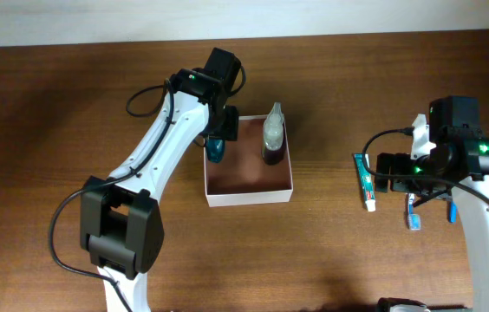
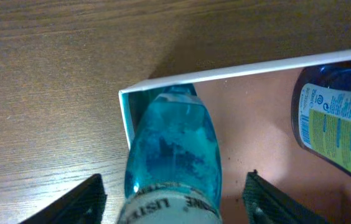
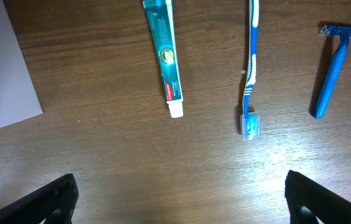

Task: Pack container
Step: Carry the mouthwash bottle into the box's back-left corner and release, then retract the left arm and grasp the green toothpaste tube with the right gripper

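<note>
The container (image 1: 249, 198) is a square shallow white-walled box with a reddish-brown floor, at mid-table. A dark bottle with a pale top (image 1: 273, 134) stands inside it at the back right; its blue and yellow label shows in the left wrist view (image 2: 337, 137). My left gripper (image 1: 218, 137) is over the container's back left corner. Its fingers (image 2: 173, 180) are apart on either side of a blue mouthwash bottle (image 2: 172, 143), with a gap on each side. The bottle's far end sits inside the corner of the white wall (image 2: 256, 70). My right gripper (image 3: 178, 179) is open and empty above bare wood.
A toothpaste tube (image 1: 366, 182), a blue toothbrush (image 1: 413, 212) and a blue razor (image 3: 334, 68) lie on the table at the right, under my right arm (image 1: 453, 130). The tube (image 3: 166, 59) and toothbrush (image 3: 250, 68) show in the right wrist view.
</note>
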`<state>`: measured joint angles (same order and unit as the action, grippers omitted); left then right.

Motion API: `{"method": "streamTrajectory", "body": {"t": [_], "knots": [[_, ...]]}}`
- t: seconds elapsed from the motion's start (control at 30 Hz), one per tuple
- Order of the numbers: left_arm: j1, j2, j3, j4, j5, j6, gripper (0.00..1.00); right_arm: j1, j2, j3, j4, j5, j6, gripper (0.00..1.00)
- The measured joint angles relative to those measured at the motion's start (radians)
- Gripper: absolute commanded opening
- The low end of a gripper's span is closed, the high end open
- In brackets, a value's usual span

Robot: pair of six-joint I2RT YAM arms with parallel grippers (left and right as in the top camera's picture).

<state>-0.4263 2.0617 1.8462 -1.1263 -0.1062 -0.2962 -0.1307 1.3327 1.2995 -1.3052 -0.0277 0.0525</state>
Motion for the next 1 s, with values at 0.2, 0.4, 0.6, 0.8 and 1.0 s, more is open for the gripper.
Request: {"method": "streamTrajectory", "body": {"t": [0.2, 0.4, 0.6, 0.8, 1.0], "knots": [[0.0, 0.0, 0.02, -0.049, 0.0, 0.0, 0.85, 0.0, 0.0, 0.0, 0.0, 0.0, 0.0, 0.98], [0.0, -0.005, 0.198, -0.2, -0.004, 0.016, 0.87, 0.0, 0.0, 0.0, 0.0, 0.0, 0.0, 0.99], [0.024, -0.139, 0.283, -0.333, -0.018, 0.032, 0.87, 0.0, -0.004, 0.0, 0.0, -0.008, 0.0, 0.99], [0.121, -0.357, 0.277, -0.467, -0.029, 0.042, 0.87, 0.001, -0.156, 0.001, -0.003, -0.014, -0.002, 0.99], [0.143, -0.628, 0.043, -0.4, -0.033, 0.046, 0.92, 0.001, -0.375, 0.017, -0.085, -0.026, -0.004, 0.99]]}}
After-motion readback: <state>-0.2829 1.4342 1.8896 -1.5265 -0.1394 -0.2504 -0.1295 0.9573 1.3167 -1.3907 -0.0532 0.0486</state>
